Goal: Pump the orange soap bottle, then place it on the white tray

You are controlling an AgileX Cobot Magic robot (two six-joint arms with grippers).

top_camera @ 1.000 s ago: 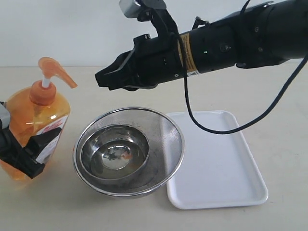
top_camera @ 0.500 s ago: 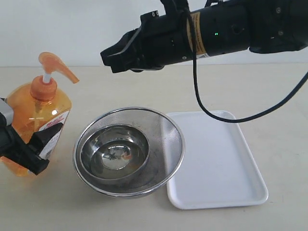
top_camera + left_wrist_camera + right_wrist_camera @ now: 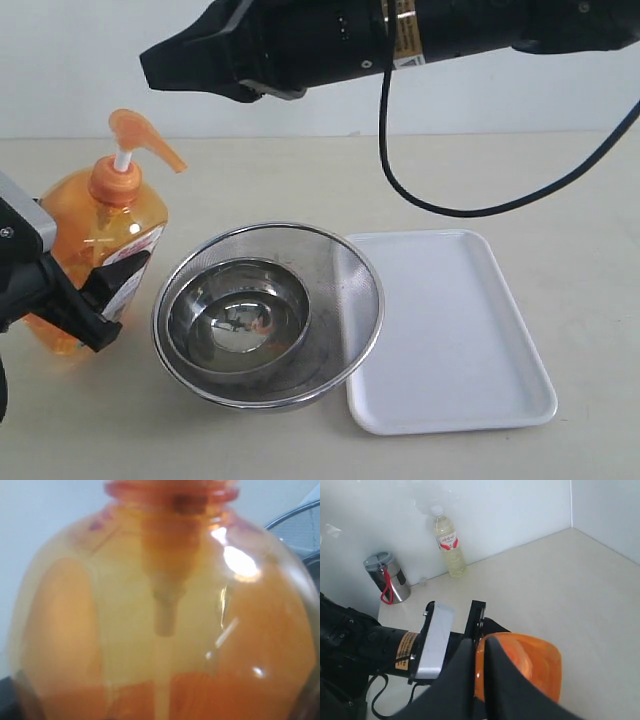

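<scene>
1. Orange soap bottle (image 3: pixel 100 250) was at the left side of the table, leaning a little. Its pump head (image 3: pixel 140 135) was on top, with the spout pointing to the right.
2. My left gripper (image 3: pixel 85 305) was clamped on the low part of the orange soap bottle. One black finger (image 3: pixel 100 312) pressed on the side with the label.
3. In my left wrist camera the bottle (image 3: pixel 165 605) filled almost all I could see.
4. My right gripper (image 3: pixel 165 65) hung high up, above and to the right of the pump head, not touching it. Its two fingers were pressed together with nothing between them.
5. In my right wrist camera I saw those fingers (image 3: pixel 452 692), and the orange top of the bottle showed just past them.
6. A small steel bowl (image 3: pixel 235 320) sat inside a bigger mesh bowl (image 3: pixel 350 270), just beside the bottle.
7. The white tray (image 3: pixel 480 300) lay flat on the other side of the bowls, well apart from the bottle.
</scene>
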